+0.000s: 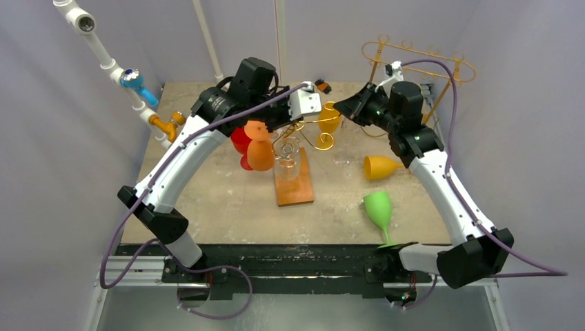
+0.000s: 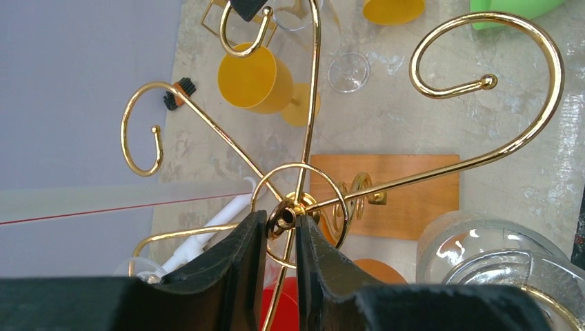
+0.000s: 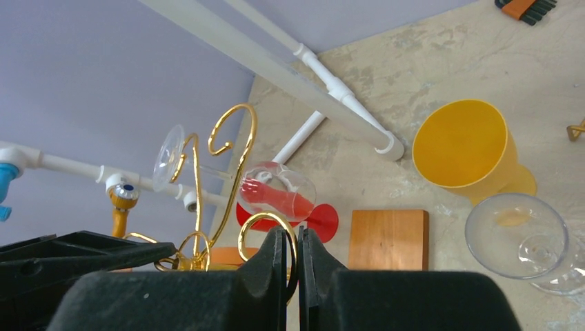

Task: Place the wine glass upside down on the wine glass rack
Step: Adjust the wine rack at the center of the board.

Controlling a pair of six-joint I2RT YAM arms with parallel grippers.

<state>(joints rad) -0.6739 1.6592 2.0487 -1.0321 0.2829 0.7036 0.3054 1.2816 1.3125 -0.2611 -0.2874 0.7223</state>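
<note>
The wine glass rack (image 1: 294, 186) is gold wire with curled arms on a wooden base, mid-table. My left gripper (image 2: 281, 221) is shut on the ring hub at its top (image 2: 296, 210). My right gripper (image 3: 292, 234) is shut on a gold loop (image 3: 256, 222) of one arm. A clear wine glass (image 3: 276, 189) hangs upside down from the rack, also low in the left wrist view (image 2: 483, 255). Another clear glass (image 3: 514, 234) stands on the table beside a yellow glass (image 3: 465, 145). In the top view both grippers meet over the rack, the left (image 1: 290, 127) and the right (image 1: 343, 107).
A red (image 1: 239, 141) glass stands left of the rack; an orange one hangs upside down from it. A yellow-orange glass (image 1: 381, 167) and a green one (image 1: 378, 207) lie to the right. A second gold rail rack (image 1: 417, 58) stands back right. White piping with valves (image 1: 131, 79) runs back left.
</note>
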